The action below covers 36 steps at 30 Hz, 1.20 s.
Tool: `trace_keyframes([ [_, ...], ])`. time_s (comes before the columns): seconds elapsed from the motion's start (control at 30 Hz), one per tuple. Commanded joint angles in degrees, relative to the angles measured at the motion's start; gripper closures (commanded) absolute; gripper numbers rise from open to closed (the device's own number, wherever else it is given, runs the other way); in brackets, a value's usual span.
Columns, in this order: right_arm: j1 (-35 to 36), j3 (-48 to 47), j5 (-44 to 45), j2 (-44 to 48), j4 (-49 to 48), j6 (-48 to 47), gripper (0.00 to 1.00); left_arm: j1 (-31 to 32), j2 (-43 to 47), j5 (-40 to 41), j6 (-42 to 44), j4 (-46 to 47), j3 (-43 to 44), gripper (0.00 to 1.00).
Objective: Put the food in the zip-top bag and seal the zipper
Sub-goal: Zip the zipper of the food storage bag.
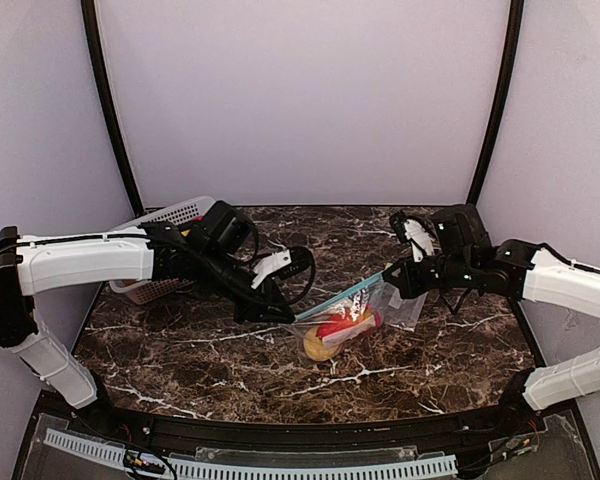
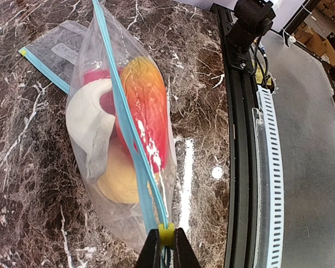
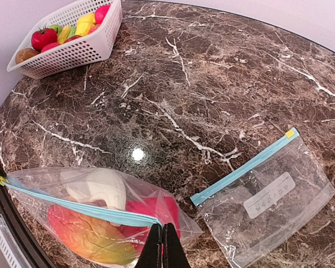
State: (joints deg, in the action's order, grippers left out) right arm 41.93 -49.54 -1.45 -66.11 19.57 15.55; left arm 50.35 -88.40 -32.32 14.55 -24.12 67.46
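Marbled tabletop [image 1: 180,340]; zip-top bag [image 2: 120,220], food [image 2: 148,106] inside, stretched between my left gripper [image 2: 166,248], pinching its yellow tab [image 2: 166,233], and right gripper [image 3: 162,245], pinching the far zipper [image 3: 89,209] end. Film looks limp, slippery: grip the stiffer zip.

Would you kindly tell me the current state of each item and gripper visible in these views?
Filled zip-top bag: holds food, stretched between both grippers, zipper looks closed.
Left gripper: shut on its slider end.
Right gripper: shut on its opposite zipper end.
Spare bag: empty, flat on table, zipper apparently closed.
Basket: upright, holding several food pieces.
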Motion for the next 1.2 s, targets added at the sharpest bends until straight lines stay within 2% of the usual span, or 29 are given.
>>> trace_keyframes([
  [0.0,-2.15,0.83,4.79,1.72,0.01,0.34,1.0,-0.52,1.42,-0.61,0.99,-6.33,-0.49,0.99],
  [0.43,-3.09,-0.01,4.85,2.14,0.67,-0.76,1.0,-2.3,2.81,0.23,1.21,-6.66,-1.26,0.99],
  [0.57,-3.22,-0.78,2.47,0.85,0.28,-0.83,1.0,-3.24,3.69,0.96,-0.05,-5.49,-2.13,0.99],
  [0.83,-3.18,-4.6,-3.14,-6.53,-4.01,0.8,1.0,-5.72,-0.32,5.83,-6.09,-1.41,-1.46,0.99],
  [1.03,-3.29,-10.07,-0.05,-14.6,-5.25,2.74,1.0,-9.98,-4.96,12.16,-7.84,1.06,1.0,0.99],
  [1.17,-5.19,-14.46,-0.75,-21.49,-5.44,5.07,1.0,-13.8,-10.04,11.1,-8.86,4.26,4.7,0.99],
])
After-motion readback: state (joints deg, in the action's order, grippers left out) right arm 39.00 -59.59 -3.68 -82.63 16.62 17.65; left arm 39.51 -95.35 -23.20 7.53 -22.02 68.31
